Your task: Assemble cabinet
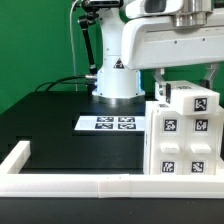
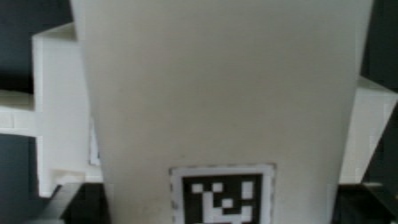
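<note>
The cabinet (image 1: 184,136) is the big white tagged block standing at the exterior view's right, just behind the front rail. My gripper (image 1: 186,80) comes down from above onto its top part, which sits slightly tilted. In the wrist view a tall white face of the cabinet (image 2: 196,90) with one tag fills the picture and spans the gap between my jaws. My gripper (image 2: 199,214) is shut on it. Only dark slivers of the fingers (image 2: 61,200) show at the face's sides. The cabinet's lower faces are hidden from the wrist view.
The marker board (image 1: 112,123) lies flat on the black table, between the robot's base (image 1: 116,80) and the cabinet. A long white border rail (image 1: 90,186) runs along the front, with a short arm (image 1: 14,158) at the exterior view's left.
</note>
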Controlling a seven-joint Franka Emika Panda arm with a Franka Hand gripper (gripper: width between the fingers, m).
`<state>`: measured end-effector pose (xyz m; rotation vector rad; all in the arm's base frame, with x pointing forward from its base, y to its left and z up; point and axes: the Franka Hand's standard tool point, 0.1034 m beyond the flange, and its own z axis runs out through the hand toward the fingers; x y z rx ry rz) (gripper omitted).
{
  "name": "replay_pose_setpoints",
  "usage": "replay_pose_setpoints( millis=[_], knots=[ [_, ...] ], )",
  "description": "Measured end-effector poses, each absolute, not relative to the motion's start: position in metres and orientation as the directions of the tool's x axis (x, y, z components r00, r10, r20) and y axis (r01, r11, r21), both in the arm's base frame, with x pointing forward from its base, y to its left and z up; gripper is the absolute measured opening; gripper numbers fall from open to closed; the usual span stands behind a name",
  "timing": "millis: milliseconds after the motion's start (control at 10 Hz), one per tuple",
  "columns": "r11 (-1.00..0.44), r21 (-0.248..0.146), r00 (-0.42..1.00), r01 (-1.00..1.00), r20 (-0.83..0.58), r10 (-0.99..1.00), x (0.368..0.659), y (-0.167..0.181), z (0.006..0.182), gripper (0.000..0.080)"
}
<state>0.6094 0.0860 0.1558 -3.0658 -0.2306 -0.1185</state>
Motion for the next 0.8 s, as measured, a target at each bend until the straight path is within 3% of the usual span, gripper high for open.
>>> replay_pose_setpoints(
  millis=[400,800],
  knots=[
    [-0.984,-0.082,0.984,-0.159,0.069,-0.165,0.6109,0.0841,0.1559,0.0556],
    [-0.894,-0.099,0.896,-0.437,0.043,-0.442,0.6113,0.0827,0.1562,0.0556]
  ],
)
